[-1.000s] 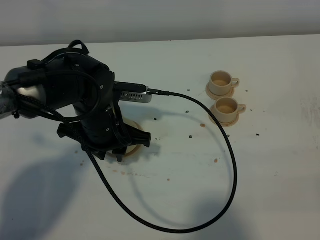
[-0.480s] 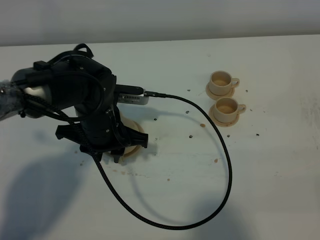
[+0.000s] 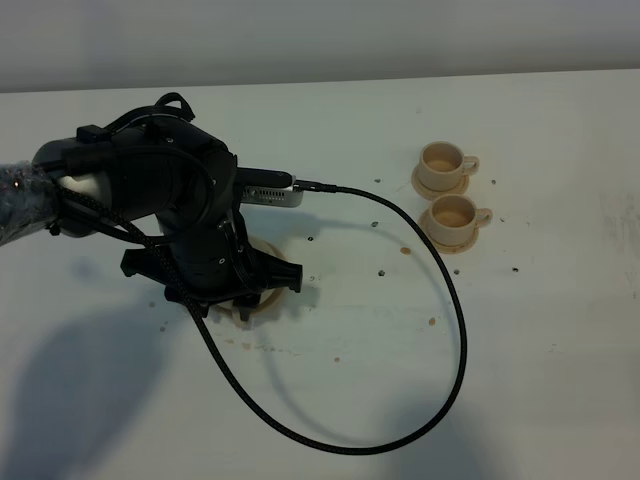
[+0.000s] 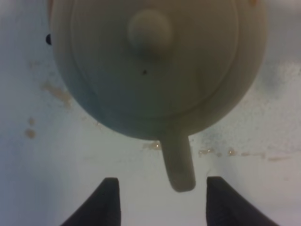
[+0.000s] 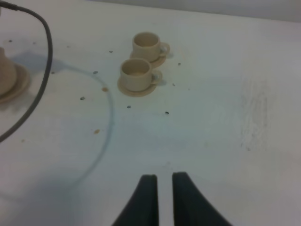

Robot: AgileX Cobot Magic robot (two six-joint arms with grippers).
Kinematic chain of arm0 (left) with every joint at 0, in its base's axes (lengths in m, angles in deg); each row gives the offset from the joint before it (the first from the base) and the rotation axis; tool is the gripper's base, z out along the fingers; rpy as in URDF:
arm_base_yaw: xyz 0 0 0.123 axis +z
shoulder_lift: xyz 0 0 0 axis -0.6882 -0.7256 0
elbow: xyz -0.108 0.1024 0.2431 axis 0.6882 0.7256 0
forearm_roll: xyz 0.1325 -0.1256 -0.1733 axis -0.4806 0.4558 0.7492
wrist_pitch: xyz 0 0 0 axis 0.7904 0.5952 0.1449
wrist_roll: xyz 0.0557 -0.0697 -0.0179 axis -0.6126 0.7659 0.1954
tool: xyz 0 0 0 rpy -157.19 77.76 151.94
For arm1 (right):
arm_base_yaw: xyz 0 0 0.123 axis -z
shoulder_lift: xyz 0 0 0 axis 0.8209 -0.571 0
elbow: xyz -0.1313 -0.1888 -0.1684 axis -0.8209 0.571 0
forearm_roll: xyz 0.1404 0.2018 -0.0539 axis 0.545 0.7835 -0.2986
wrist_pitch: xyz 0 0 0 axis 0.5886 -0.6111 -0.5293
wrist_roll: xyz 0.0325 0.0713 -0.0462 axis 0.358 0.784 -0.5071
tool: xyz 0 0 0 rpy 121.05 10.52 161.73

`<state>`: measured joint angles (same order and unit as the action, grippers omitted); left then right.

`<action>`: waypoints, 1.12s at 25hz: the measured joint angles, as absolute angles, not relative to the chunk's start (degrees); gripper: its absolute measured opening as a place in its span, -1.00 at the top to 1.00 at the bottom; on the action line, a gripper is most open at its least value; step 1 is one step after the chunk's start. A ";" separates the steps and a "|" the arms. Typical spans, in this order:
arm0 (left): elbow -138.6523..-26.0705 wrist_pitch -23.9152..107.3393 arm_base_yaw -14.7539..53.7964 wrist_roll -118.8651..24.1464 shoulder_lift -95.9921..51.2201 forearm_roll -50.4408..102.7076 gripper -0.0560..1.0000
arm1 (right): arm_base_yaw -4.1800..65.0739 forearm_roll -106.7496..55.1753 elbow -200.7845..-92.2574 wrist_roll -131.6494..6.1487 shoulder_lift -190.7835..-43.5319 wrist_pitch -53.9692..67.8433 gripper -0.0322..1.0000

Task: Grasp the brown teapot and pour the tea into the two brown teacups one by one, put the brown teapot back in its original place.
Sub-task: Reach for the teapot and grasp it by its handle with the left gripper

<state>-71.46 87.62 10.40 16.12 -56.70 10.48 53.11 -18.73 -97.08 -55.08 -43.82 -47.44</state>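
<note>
The left arm carries 1 black cable [image 3: 465, 340], which hangs in a wide loop above the middle of the white table and towards its near edge. Small brown stains [image 3: 406, 250] and dark specks [image 3: 381, 270] are scattered over the surface, inside and just outside the loop. A grey scuffed patch [image 3: 615, 215] marks the right side. A grey wall [image 3: 320, 40] runs behind the far edge.

my left claw [image 4: 161, 188] and right claw [image 5: 161, 186] are black. the teapot [image 4: 155, 70] is plain beige-tan with one dark speck. the cups [image 3: 442, 160] match it, darker tan inside. the table [image 3: 560, 350] is white, brown-spotted by the teapot. the cable [image 5: 48, 47] is black.
</note>
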 joint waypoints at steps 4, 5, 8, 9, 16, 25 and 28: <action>-71.46 87.26 10.40 16.12 -56.92 10.48 0.13 | 53.11 -18.73 -97.08 -55.08 -43.82 -47.44 0.77; -71.46 87.26 10.45 16.12 -57.24 10.48 0.13 | 53.11 -18.73 -97.08 -55.08 -43.82 -47.44 0.77; -71.46 86.89 10.45 16.12 -58.11 10.48 0.13 | 53.11 -18.73 -97.08 -55.08 -43.82 -47.44 0.77; -71.46 86.78 10.45 16.12 -58.22 10.48 0.13 | 53.11 -18.73 -97.08 -55.08 -43.82 -47.44 0.77; -71.46 85.42 10.45 16.12 -58.22 10.48 0.13 | 53.11 -18.73 -97.08 -55.08 -43.82 -47.44 0.77; -71.46 83.65 10.45 16.21 -58.22 9.55 0.13 | 53.11 -18.73 -97.08 -55.08 -43.82 -47.44 0.77; -71.46 83.59 10.57 16.21 -58.27 9.49 0.13 | 53.11 -18.73 -97.08 -55.08 -43.82 -47.44 0.77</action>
<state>-71.46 83.59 10.57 16.21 -58.27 9.49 53.11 -18.73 -97.08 -55.08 -43.82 -47.44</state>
